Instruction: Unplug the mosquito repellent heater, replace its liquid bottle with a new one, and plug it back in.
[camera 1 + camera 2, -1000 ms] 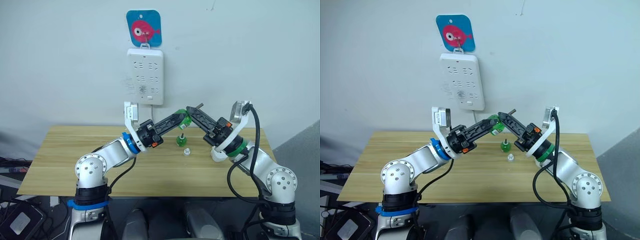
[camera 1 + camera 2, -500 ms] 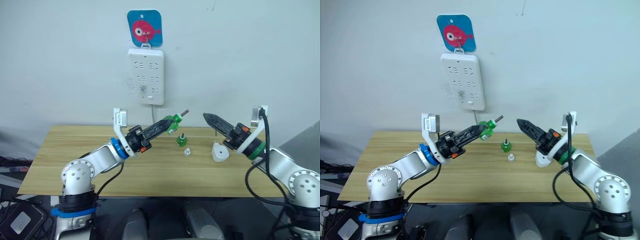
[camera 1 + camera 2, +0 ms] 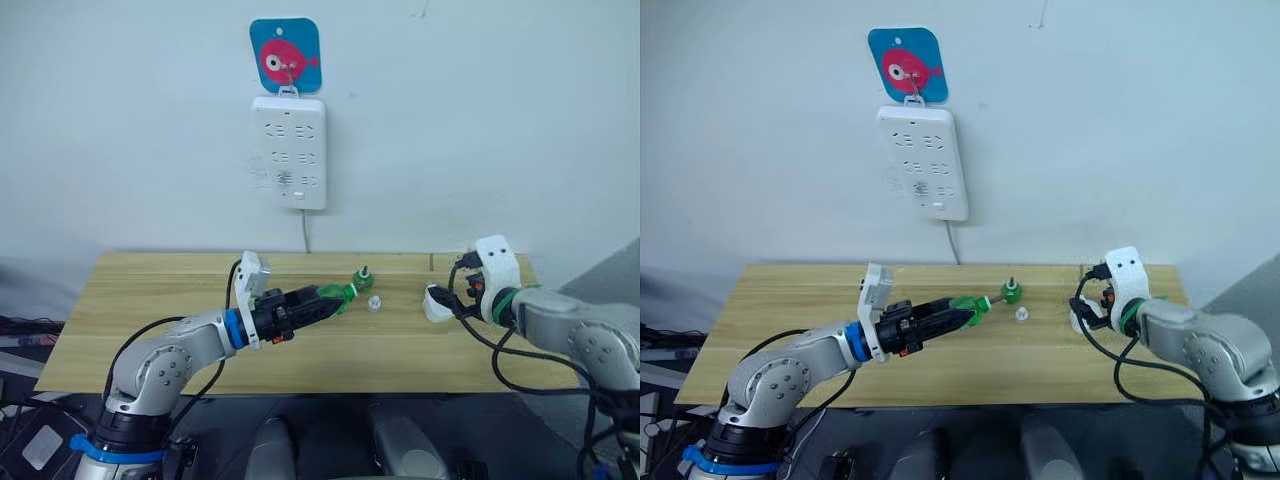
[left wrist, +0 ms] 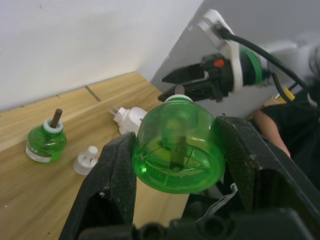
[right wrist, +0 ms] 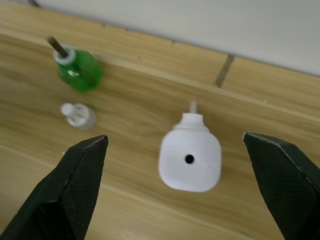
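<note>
Right now the left gripper (image 4: 175,165) is clenched on a green liquid bottle (image 4: 177,147), its two black fingers (image 4: 117,175) pressing the bottle's sides, and holds it well above the wooden table (image 3: 150,300) near the middle. The bottle lies on its side in the grasp, its neck pointing away from the arm.

Just beyond it, a second green bottle (image 3: 364,279) with a dark wick stands upright on the table, and a small clear cap (image 3: 374,303) sits just beside that bottle, apart from it.

The white mosquito repellent heater (image 5: 190,159) lies unplugged on the table toward the right side, vent hole facing up, well apart from the two bottles. The right gripper (image 5: 190,195) hangs over it with its fingers (image 5: 75,190) spread wide on either side, touching nothing.

On the wall behind the table a white power strip (image 3: 290,152) hangs from a hook on a blue fish sticker (image 3: 286,57).
</note>
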Motion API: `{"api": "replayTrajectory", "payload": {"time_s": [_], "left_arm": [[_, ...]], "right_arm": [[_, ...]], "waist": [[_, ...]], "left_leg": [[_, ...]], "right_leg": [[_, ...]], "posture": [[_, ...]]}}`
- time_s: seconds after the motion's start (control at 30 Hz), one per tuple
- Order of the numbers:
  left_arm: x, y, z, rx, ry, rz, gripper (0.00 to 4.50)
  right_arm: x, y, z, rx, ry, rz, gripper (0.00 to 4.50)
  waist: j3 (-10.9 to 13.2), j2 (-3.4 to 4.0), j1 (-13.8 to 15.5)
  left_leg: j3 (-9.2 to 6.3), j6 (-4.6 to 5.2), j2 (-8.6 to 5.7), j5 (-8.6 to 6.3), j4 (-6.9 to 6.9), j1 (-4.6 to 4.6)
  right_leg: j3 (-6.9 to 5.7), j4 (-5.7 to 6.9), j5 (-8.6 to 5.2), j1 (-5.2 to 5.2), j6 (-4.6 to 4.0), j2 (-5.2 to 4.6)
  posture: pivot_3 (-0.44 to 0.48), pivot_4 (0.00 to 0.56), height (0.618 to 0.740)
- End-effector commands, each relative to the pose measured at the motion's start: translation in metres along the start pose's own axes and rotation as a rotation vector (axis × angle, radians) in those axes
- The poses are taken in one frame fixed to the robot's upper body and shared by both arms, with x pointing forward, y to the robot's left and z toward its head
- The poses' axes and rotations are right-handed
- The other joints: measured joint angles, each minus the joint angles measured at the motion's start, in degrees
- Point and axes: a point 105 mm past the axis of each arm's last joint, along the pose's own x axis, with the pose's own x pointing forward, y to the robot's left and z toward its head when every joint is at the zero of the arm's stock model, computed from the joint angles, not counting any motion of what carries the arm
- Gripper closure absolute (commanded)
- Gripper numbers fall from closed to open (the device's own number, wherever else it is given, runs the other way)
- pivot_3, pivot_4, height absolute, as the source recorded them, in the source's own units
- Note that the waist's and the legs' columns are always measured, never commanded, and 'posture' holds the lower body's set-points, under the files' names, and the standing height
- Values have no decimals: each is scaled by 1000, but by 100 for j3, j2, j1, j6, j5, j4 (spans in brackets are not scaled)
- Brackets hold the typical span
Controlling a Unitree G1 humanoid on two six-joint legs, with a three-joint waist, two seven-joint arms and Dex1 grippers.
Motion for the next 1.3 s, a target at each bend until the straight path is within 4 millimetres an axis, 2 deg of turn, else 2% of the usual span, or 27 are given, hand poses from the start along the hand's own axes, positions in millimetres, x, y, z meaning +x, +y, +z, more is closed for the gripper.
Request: {"api": "replayTrajectory", "payload": {"time_s": [0.03, 0.33, 0.57, 1.3], "left_arm": [[3, -8, 2, 63, -21, -34, 2128], [3, -12, -9, 86, -6, -38, 2128], [2, -14, -13, 90, -3, -38, 2128], [1, -11, -20, 96, 11, -49, 2128]], "right_arm": [[10, -16, -4, 13, 135, -66, 0], [34, -21, -3, 33, 289, -80, 0], [46, -19, -13, 63, 363, -56, 0], [65, -8, -28, 46, 385, -34, 0]], "waist": [[1, 1, 14], [3, 3, 72], [4, 2, 108], [3, 2, 106]], "left_leg": [[3, 1, 0, 0, 0, 0], [24, 7, 4, -4, -12, -2], [25, 9, 4, -5, -13, -3], [26, 9, 3, -5, -14, -3]], "right_leg": [[4, 0, 0, -1, 0, 0], [23, 0, 0, -19, 0, 1], [23, -2, 0, -21, 0, 1], [23, -1, 0, -21, 0, 1]], "posture": [[-202, 209, 732], [-164, 204, 732], [-140, 194, 732], [-130, 183, 732]]}}
